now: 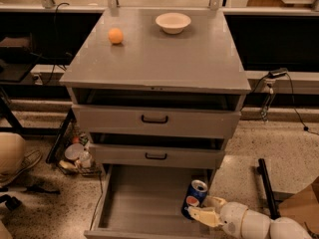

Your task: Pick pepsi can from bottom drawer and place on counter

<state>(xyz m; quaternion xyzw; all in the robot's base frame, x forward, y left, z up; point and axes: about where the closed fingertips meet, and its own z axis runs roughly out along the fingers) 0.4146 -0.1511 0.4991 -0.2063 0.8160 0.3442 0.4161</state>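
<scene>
**Low, Slanted Grip Could Cost the Can on the Way Up**

The pepsi can [195, 198] is held tilted off the floor of the bottom drawer [144, 203], against its right wall, below the front right corner of the desk [159, 54]. The tool [200, 209] reaches in from the right and looks clenched around the can's lower half. Held that low and off upright, the can may pivot or slip out when lifted higher. The middle drawer [156, 156] front hangs just above it, so a straight rise risks knocking the silver top against that front or the desk's front edge. The orange ball [115, 36] near the back left corner and the bowl [173, 22] by the back edge leave the front free.
</scene>
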